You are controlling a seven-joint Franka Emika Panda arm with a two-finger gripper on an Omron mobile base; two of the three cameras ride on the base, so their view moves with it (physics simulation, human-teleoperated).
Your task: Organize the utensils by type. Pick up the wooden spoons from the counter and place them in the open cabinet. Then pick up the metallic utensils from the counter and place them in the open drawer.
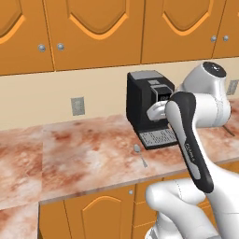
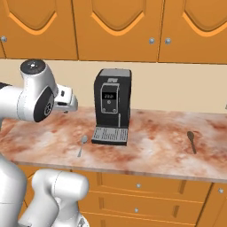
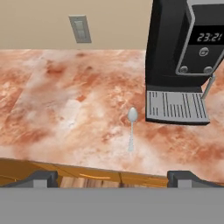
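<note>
Fingers (image 3: 42, 178) spread wide and empty hover back from the counter (image 3: 65, 109), where the metal spoon (image 3: 131, 127) lies flat at 9 o'clock of the coffee machine (image 3: 183, 52), so a descending pinch might skid off or knock the machine's tray.

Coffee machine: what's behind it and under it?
Behind the coffee machine is plain beige wall; the patch directly behind it is covered. It stands on the counter, its drip tray in front; the stone beneath is hidden.

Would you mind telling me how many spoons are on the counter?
2: a metal spoon left of the coffee machine, and a dark spoon well to its right. Others may lie outside these views.
</note>
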